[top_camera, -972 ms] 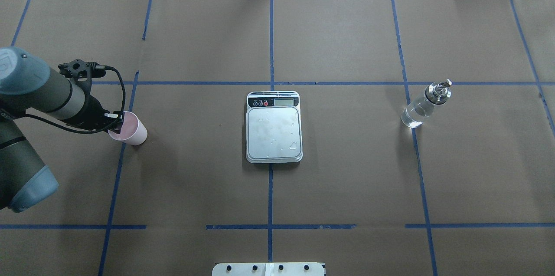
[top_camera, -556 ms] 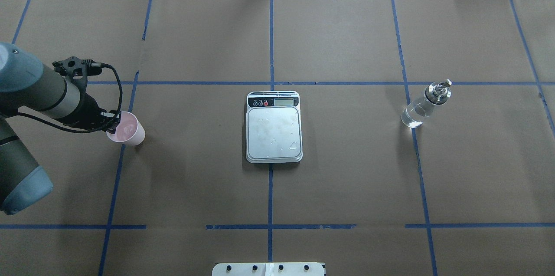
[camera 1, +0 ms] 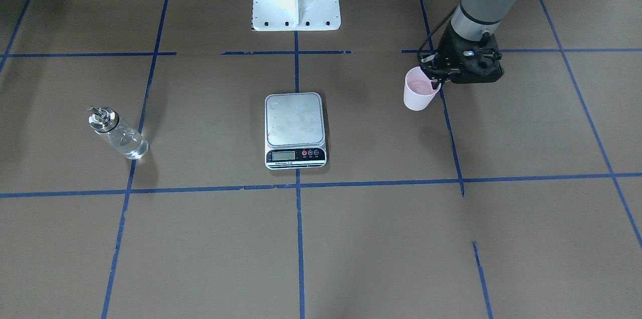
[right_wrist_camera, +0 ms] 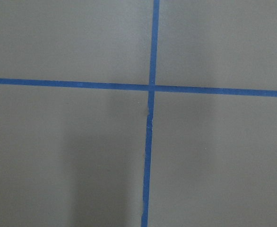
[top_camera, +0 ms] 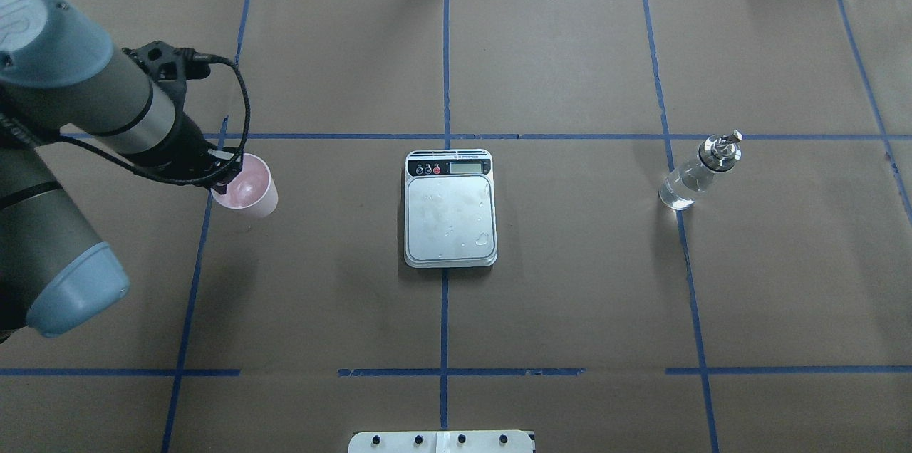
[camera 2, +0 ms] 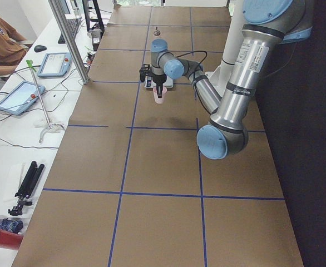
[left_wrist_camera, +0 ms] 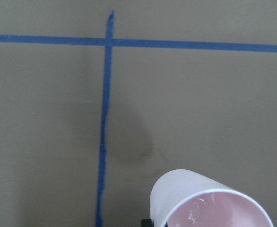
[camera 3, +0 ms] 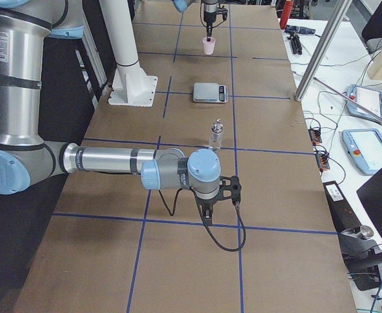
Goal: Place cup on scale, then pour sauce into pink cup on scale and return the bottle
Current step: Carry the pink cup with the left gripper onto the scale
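We count one pink cup [top_camera: 249, 191], one scale [top_camera: 449, 221] and one bottle [top_camera: 690, 179] holding clear liquid [top_camera: 678, 191]. The cup hangs on the robot's left of the scale, well apart from it, over a table [top_camera: 570, 310] covered in brown paper and crossed by blue tape lines [top_camera: 446, 68]. The left gripper [top_camera: 226, 179] pinches the cup's rim, its jaws nearly closed. We cannot tell how far the right gripper [camera 3: 207, 207] is open.

Matt brown paper [top_camera: 570, 310] covers the desk; the cup [top_camera: 247, 187] is smooth pink plastic, the scale [top_camera: 449, 218] brushed metal on top, the bottle [top_camera: 687, 181] clear glass, shiny metal-capped.
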`<state>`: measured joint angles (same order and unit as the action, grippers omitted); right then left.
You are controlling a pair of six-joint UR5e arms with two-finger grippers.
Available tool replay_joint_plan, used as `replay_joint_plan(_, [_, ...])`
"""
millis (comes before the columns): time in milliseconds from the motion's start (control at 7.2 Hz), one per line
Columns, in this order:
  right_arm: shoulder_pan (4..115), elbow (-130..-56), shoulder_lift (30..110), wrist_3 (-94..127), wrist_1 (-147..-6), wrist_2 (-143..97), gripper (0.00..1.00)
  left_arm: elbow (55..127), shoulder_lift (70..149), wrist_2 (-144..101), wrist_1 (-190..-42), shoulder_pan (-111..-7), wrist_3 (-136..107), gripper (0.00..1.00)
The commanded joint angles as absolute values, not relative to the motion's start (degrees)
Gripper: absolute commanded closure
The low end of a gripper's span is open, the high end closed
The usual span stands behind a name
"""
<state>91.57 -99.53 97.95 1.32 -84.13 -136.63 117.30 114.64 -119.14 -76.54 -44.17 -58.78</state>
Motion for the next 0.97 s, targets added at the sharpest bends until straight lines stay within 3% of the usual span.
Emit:
replay_joint_plan(0, [91.58, -102.99, 98.35, 1.32, -84.64, -136.67, 0.00, 116.38, 123.29, -123.89, -72.24, -43.86, -64.73, 1.00])
replay_joint_plan(278, [91.58, -105.37, 99.93, 1.41, -84.64, -136.93, 0.00, 105.70, 134.33, -124.37, -73.64, -42.20, -76.84, 1.00])
replay_joint_plan(833, [91.23, -112.57, 101.78, 20.70, -84.64, -143.00, 0.00, 96.54, 138.42, -120.44, -83.55, -35.78, -89.00, 1.00])
